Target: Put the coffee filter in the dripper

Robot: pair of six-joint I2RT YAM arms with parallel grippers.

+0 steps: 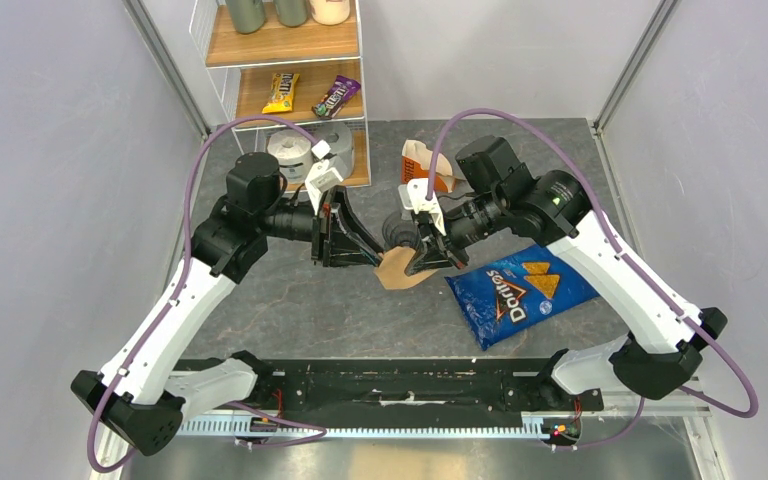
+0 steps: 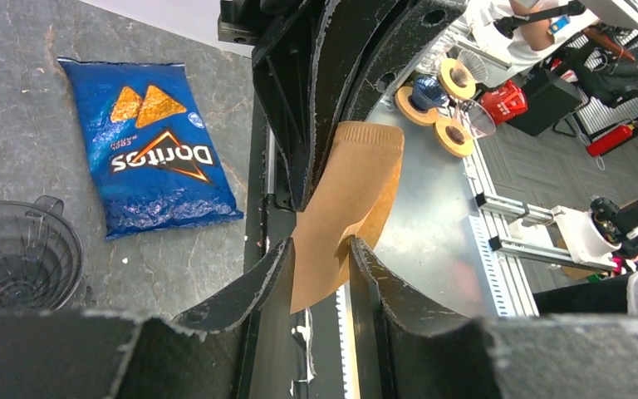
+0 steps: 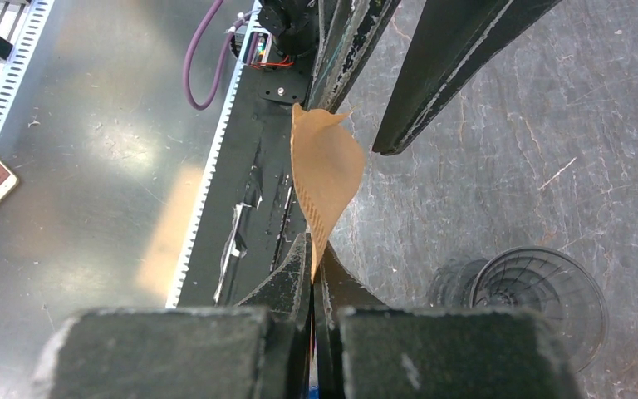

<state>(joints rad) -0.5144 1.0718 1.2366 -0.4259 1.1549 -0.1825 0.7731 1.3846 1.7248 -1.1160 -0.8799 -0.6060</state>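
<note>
The tan coffee filter (image 1: 398, 270) hangs in the air between my two grippers. My right gripper (image 3: 313, 249) is shut on one edge of it; the filter (image 3: 326, 170) curves away from those fingers. My left gripper (image 2: 322, 245) is open, its jaws standing either side of the filter (image 2: 349, 199), which rests against one finger. In the top view the left gripper (image 1: 368, 252) and the right gripper (image 1: 422, 258) face each other. The dark dripper (image 2: 17, 253) stands upright on the table, also seen in the right wrist view (image 3: 540, 299), partly hidden under the right gripper (image 1: 396, 232).
A blue Doritos bag (image 1: 520, 290) lies flat to the right of the grippers. The orange-and-white filter packet (image 1: 418, 165) stands behind them. A shelf unit (image 1: 290, 90) with snacks and a tape roll is at the back left.
</note>
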